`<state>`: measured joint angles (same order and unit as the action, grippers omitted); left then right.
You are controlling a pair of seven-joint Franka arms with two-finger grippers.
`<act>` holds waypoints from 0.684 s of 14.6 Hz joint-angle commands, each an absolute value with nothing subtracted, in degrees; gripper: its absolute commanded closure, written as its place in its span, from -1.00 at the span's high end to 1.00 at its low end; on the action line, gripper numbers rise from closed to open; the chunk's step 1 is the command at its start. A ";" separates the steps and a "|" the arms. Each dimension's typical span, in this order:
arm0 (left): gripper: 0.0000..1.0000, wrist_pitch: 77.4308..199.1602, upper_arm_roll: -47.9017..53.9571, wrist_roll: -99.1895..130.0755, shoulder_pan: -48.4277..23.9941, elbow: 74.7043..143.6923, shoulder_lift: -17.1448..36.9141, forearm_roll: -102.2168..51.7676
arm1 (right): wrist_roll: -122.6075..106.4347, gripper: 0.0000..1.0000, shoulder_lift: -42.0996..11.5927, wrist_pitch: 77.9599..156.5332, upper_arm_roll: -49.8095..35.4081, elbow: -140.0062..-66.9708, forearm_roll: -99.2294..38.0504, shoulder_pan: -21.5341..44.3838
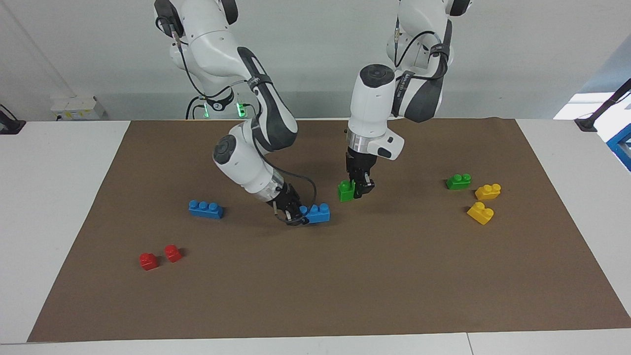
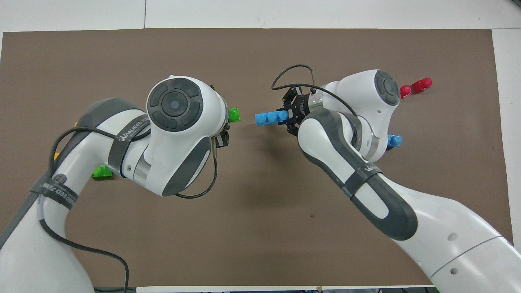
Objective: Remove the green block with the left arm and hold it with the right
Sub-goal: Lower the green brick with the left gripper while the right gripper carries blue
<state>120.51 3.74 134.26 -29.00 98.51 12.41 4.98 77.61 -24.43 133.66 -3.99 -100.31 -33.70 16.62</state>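
I find the left pincer (image 1: pixel 359 190) clamped on the green block (image 1: pixel 346 191), lifted clear above the tabletop (image 1: pixel 394 276). The right pincer (image 1: pixel 294 215) grips the blue brick (image 1: pixel 316 213) by one end. Risk: either shallow grip may slip.

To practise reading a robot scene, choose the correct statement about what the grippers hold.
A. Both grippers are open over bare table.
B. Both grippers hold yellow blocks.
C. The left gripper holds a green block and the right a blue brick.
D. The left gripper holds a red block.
C: the left gripper is shut on the green block, while the right gripper clamps the end of a blue brick.
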 commanded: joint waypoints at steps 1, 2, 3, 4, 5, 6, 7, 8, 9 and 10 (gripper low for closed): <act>-1.00 116.21 3.87 129.05 -27.34 99.84 9.76 4.92 | 68.08 -1.00 -21.18 126.24 -4.66 -98.54 -30.06 10.83; -1.00 114.89 3.87 125.63 -26.20 100.10 9.58 4.92 | 62.89 -1.00 -21.27 122.56 -4.66 -96.52 -29.88 8.29; -1.00 114.09 3.87 121.59 -24.97 100.46 9.32 4.92 | 58.32 -1.00 -21.62 119.21 -4.66 -94.59 -29.27 5.83; -1.00 113.65 3.87 117.64 -22.96 101.16 8.97 4.92 | 54.70 -1.00 -21.97 117.79 -4.66 -94.14 -28.14 3.71; -1.00 113.73 3.95 113.25 -21.29 102.21 8.79 4.92 | 51.71 -1.00 -22.15 117.69 -4.75 -94.30 -27.34 1.52; -1.00 113.90 3.96 108.16 -19.44 103.52 8.18 4.83 | 48.37 -1.00 -22.41 117.34 -4.83 -94.31 -27.25 -0.25; -1.00 114.34 3.96 103.15 -17.60 105.45 7.48 4.49 | 45.47 -1.00 -23.37 116.90 -4.92 -94.22 -27.59 -2.53; -1.00 114.78 3.96 97.35 -15.66 107.56 6.51 3.61 | 45.00 -1.00 -24.25 115.85 -5.01 -93.70 -27.68 -3.94; -1.00 116.44 3.96 90.77 -13.47 110.45 5.37 3.08 | 44.74 -1.00 -25.04 115.58 -5.01 -93.08 -27.69 -4.13; -1.00 118.98 3.87 85.05 -11.45 113.61 4.32 2.82 | 44.48 -1.00 -26.27 115.75 -4.92 -92.55 -27.51 -4.30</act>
<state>114.88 3.44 95.43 -15.12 105.15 9.32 4.25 45.31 -23.26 116.56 -3.89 -95.27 -28.77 -3.62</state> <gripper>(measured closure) 0.648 0.652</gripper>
